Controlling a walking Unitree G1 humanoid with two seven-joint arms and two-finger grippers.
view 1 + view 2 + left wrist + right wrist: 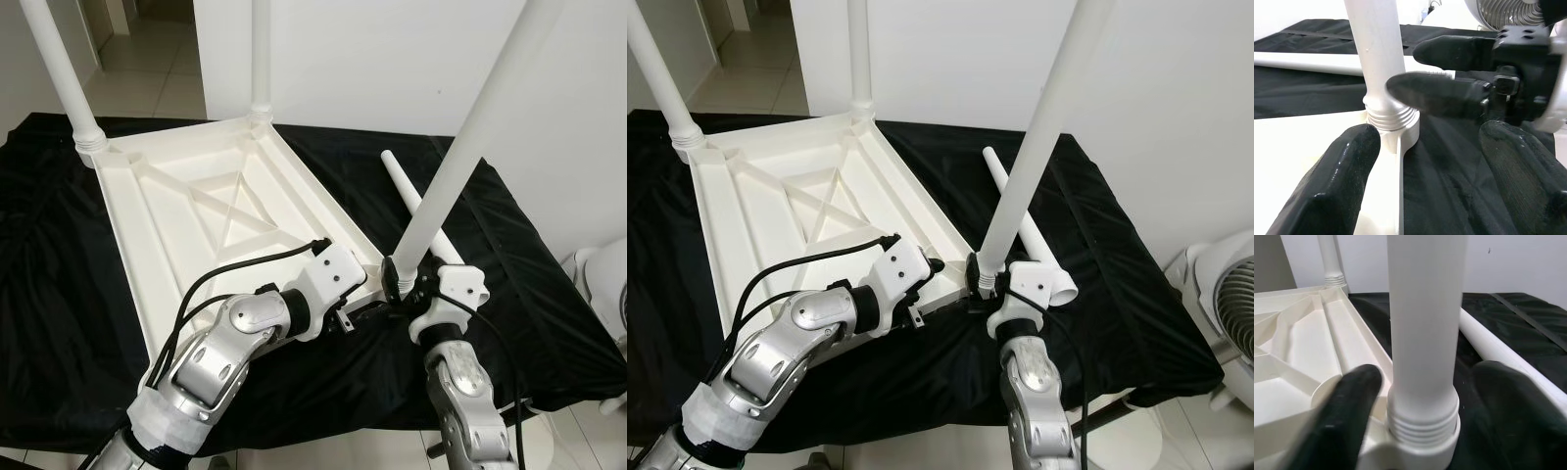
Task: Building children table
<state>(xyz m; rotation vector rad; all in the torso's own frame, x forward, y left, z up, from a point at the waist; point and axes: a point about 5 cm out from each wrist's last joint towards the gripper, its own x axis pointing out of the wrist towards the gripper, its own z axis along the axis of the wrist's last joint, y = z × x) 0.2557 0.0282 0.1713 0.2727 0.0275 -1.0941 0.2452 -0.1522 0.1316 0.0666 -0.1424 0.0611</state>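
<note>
A white tabletop (196, 225) lies upside down on a black cloth (549, 323). Two legs (64, 78) (260, 59) stand in its far corners. A third leg (460, 147) rises tilted from the near right corner socket (1393, 125), its threaded base (1422, 423) seated there. My right gripper (397, 284) is open around this leg just above the threads, one finger (1347, 411) on each side. My left gripper (1430, 134) is open at the same corner, one finger (1337, 181) over the tabletop and the other over the cloth. A fourth leg (407, 191) lies loose on the cloth behind.
A white fan (1234, 294) stands on the floor to the right of the cloth-covered surface. A white wall (392, 59) runs close behind. The cloth's near edge (372, 416) is just before me, with tiled floor (157, 59) at the far left.
</note>
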